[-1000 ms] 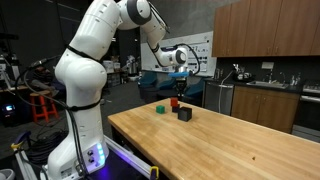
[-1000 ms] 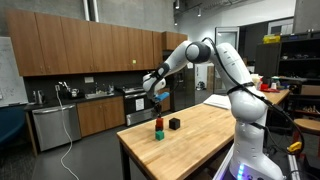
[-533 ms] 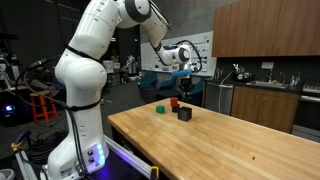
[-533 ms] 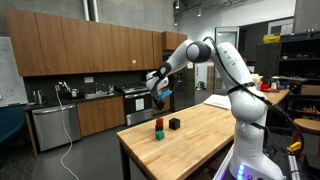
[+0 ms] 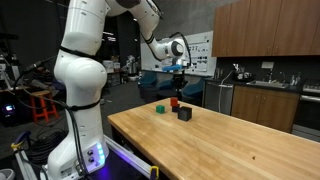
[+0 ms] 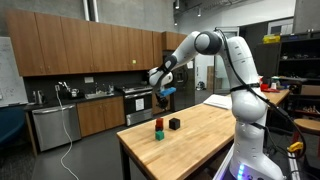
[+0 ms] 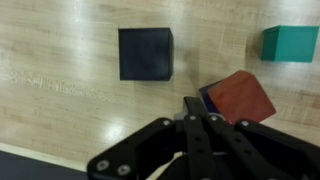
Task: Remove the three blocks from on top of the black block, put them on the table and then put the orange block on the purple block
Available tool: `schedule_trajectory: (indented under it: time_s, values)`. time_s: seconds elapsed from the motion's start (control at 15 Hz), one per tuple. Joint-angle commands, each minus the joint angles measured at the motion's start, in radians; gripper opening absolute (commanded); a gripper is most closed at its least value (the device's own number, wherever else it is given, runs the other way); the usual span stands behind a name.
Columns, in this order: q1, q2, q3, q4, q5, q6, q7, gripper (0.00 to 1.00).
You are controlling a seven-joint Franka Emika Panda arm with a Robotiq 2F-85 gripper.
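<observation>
The gripper (image 7: 194, 104) hung above the table (image 7: 60, 60) with its jaws pressed together on nothing (well clear of the blocks in both exterior views). Just past its tips, the orange block (image 7: 243, 98) sat on the purple block (image 7: 207, 97), of which only a dark sliver showed. The black block (image 7: 146, 53) and the green block (image 7: 291, 43) stood apart on the wood.
</observation>
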State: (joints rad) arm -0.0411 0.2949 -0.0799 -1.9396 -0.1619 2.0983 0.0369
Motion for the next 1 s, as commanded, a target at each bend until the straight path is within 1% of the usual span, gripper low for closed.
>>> schedule_trajectory:
  time_s: [0.0, 0.13, 0.27, 0.47, 0.73, 0.93]
  values:
    - [0.02, -0.155, 0.024, -0.178, 0.043, -0.032, 0.052, 0.0]
    - [0.036, -0.2, 0.043, -0.246, 0.067, -0.042, 0.082, 0.0]
    - [0.055, -0.22, 0.064, -0.299, 0.082, -0.025, 0.116, 0.0]
    - [0.078, -0.215, 0.093, -0.35, 0.1, 0.049, 0.145, 0.0]
    - [0.09, -0.173, 0.104, -0.367, 0.085, 0.163, 0.171, 0.0]
    - [0.087, -0.139, 0.096, -0.351, 0.067, 0.21, 0.176, 0.0]
